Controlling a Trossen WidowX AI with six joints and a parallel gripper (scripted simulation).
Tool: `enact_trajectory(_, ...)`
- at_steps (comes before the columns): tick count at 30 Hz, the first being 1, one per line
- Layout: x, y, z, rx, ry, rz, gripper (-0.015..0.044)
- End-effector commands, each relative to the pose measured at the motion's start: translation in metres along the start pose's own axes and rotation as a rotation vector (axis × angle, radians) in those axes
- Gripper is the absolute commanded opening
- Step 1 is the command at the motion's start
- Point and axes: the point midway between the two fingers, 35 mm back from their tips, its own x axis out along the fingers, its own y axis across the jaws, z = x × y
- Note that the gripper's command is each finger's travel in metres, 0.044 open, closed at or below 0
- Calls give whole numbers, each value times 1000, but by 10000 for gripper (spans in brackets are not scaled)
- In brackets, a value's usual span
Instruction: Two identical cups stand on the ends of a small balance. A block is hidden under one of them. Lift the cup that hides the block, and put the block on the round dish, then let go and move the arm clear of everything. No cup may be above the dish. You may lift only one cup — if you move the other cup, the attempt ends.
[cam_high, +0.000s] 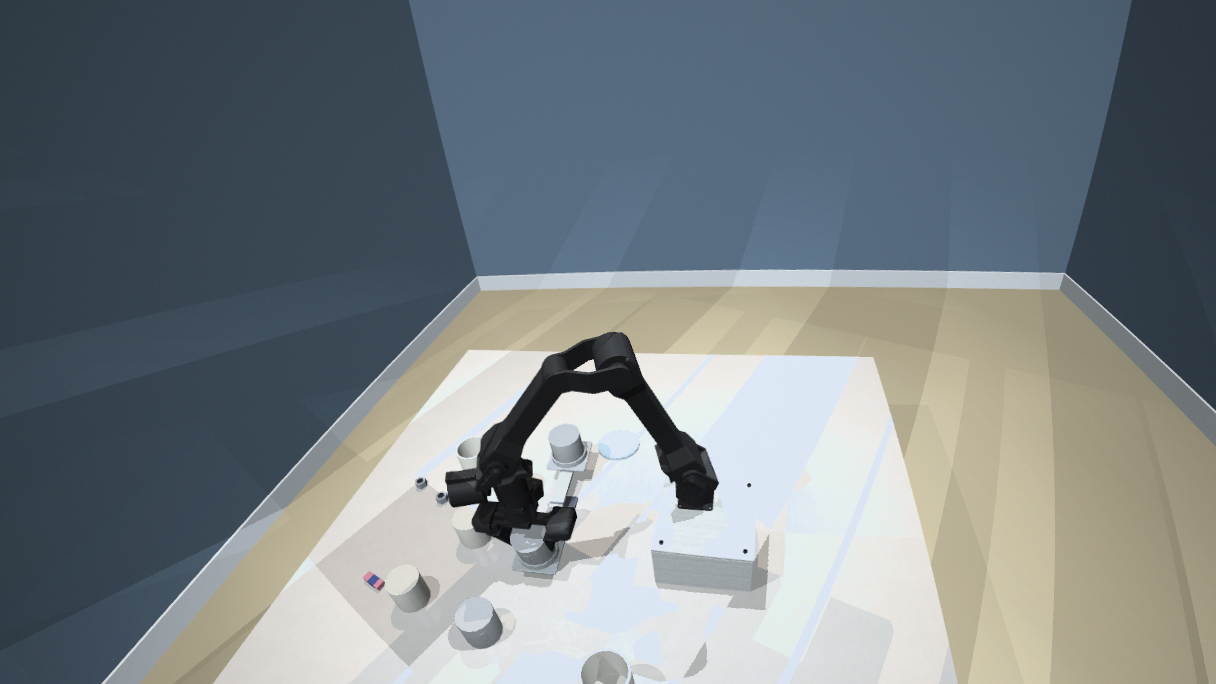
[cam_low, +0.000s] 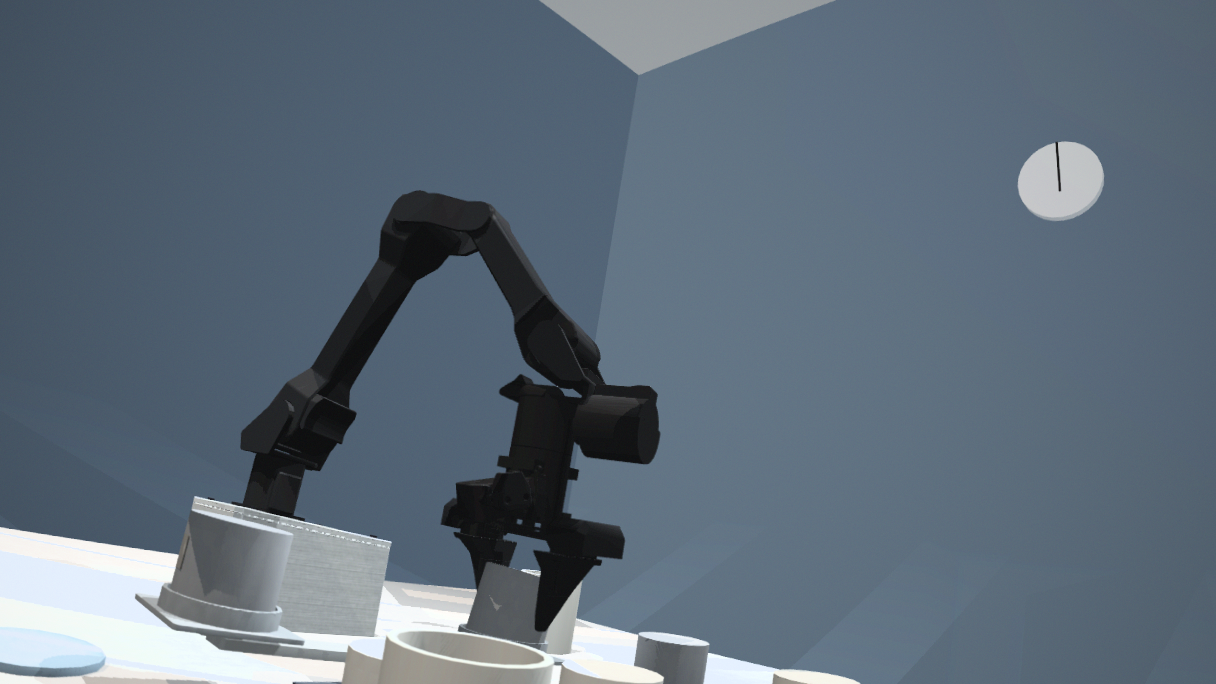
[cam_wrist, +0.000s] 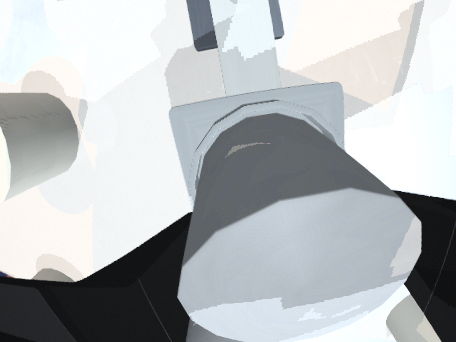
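Observation:
My gripper is shut on the grey cup at the balance end farther from the dish, with one finger on each side. The cup is upside down and appears to sit in the ring on its end plate. The other grey cup stands on the opposite end plate, beside the light-blue round dish. The balance beam runs between them. No hidden block is visible. The dish bears nothing.
Beige cups stand left of the balance, with an open cup farther back. A loose grey cup and another open cup are in front. Two nuts and a pink-blue piece lie left.

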Motion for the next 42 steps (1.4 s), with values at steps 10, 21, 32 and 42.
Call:
enact_trajectory(10,-18,5,-1,-1,-1,11,0)
enact_trajectory(21,-32,5,-1,-1,-1,11,0)
enact_trajectory(32,-46,6,-1,-1,-1,11,0)
enact_trajectory(42,-58,5,-1,-1,-1,11,0)
